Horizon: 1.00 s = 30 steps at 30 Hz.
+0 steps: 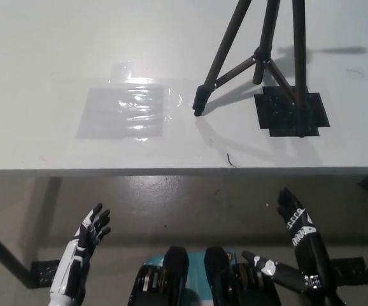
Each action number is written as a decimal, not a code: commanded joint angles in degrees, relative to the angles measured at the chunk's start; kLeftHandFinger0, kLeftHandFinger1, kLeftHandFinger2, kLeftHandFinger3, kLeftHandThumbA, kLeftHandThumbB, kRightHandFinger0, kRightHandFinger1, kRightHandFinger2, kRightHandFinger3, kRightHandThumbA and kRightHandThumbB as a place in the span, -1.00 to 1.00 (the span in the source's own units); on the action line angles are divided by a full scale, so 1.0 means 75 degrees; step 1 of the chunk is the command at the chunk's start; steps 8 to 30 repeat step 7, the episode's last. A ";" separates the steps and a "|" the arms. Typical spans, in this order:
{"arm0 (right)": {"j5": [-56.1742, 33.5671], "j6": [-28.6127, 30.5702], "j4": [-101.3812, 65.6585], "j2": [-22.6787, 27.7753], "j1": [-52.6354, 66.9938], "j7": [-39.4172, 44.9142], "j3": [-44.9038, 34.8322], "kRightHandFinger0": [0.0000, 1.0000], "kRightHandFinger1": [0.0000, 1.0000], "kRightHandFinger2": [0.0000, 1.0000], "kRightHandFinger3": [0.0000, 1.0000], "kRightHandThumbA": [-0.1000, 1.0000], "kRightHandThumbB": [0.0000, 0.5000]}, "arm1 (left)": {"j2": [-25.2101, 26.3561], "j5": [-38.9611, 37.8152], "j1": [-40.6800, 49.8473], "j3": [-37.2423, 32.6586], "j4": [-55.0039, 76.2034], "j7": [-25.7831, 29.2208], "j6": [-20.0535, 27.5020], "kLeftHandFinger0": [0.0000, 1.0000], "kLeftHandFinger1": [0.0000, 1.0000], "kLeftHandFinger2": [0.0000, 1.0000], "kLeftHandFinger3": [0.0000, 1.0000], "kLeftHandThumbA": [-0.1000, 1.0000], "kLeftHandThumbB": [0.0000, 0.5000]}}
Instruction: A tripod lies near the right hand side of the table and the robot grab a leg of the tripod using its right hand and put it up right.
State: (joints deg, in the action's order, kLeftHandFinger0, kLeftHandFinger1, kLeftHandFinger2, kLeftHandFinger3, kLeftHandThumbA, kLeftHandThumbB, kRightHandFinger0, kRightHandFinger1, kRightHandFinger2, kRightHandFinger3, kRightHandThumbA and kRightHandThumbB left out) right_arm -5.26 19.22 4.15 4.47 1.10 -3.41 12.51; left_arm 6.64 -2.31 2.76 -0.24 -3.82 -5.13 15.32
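The dark tripod (263, 57) stands upright on the white table (76, 51) at the back right, its legs spread; one foot (198, 105) rests near the table's middle and another on a black mat (279, 118). Its top runs out of the picture. My black right hand (293, 217) hangs below the table's front edge at the lower right, open and holding nothing, well apart from the tripod. At the lower left my white left hand (93, 229) rests, open, also below the table edge.
A clear plastic sheet (125, 111) lies flat on the table left of the tripod. A small dark scrap (231, 159) lies near the front edge. Under the table, a dark table leg and foot plate (44, 271) show at the lower left.
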 commanded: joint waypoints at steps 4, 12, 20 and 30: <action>-0.0457 -0.0135 0.0060 -0.0093 -0.0329 0.0518 -0.0356 1.00 1.00 1.00 1.00 1.00 -0.13 | 0.0127 0.0007 -0.0271 -0.0085 0.0281 -0.0175 -0.0253 1.00 1.00 1.00 1.00 1.00 -0.54; -0.0458 -0.0192 0.0053 -0.0125 -0.0338 0.0539 -0.0417 1.00 1.00 1.00 1.00 1.00 -0.19 | 0.0113 -0.0021 -0.0299 -0.0098 0.0285 -0.0177 -0.0294 1.00 1.00 1.00 1.00 1.00 -0.52; -0.0458 -0.0192 0.0053 -0.0125 -0.0338 0.0539 -0.0417 1.00 1.00 1.00 1.00 1.00 -0.19 | 0.0113 -0.0021 -0.0299 -0.0098 0.0285 -0.0177 -0.0294 1.00 1.00 1.00 1.00 1.00 -0.52; -0.0458 -0.0192 0.0053 -0.0125 -0.0338 0.0539 -0.0417 1.00 1.00 1.00 1.00 1.00 -0.19 | 0.0113 -0.0021 -0.0299 -0.0098 0.0285 -0.0177 -0.0294 1.00 1.00 1.00 1.00 1.00 -0.52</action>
